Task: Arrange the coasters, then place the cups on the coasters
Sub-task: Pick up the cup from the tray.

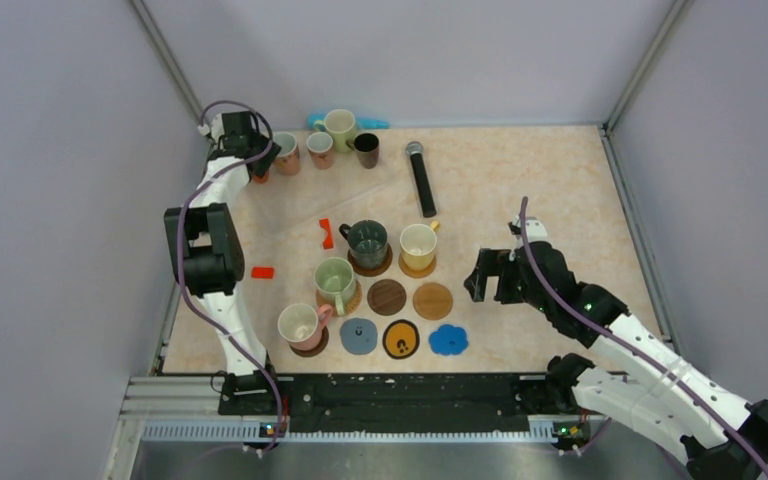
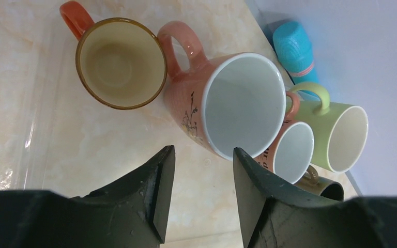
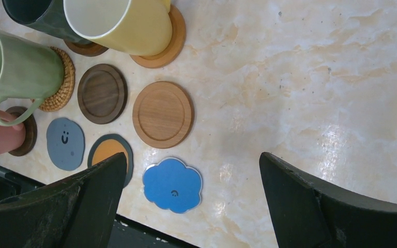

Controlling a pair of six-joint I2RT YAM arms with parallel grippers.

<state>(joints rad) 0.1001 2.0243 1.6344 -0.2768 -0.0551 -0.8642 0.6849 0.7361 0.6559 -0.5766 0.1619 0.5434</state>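
Beige marbled worktop [image 1: 520, 200], pale grey walls all round. Nine thin flat coasters [image 1: 387, 296] lie toward 6 o'clock: five bare, four under ceramic cups [image 1: 368, 240]. Five more cups crowd the 11 o'clock corner. Only the left wrist view clearly shows the orange-handled tan cup [image 2: 120, 62]. Left tool [image 2: 203, 150] is half-spread and empty at the salmon-pink cup [image 2: 238, 103]. Right tool [image 3: 192, 157] is wide and empty.
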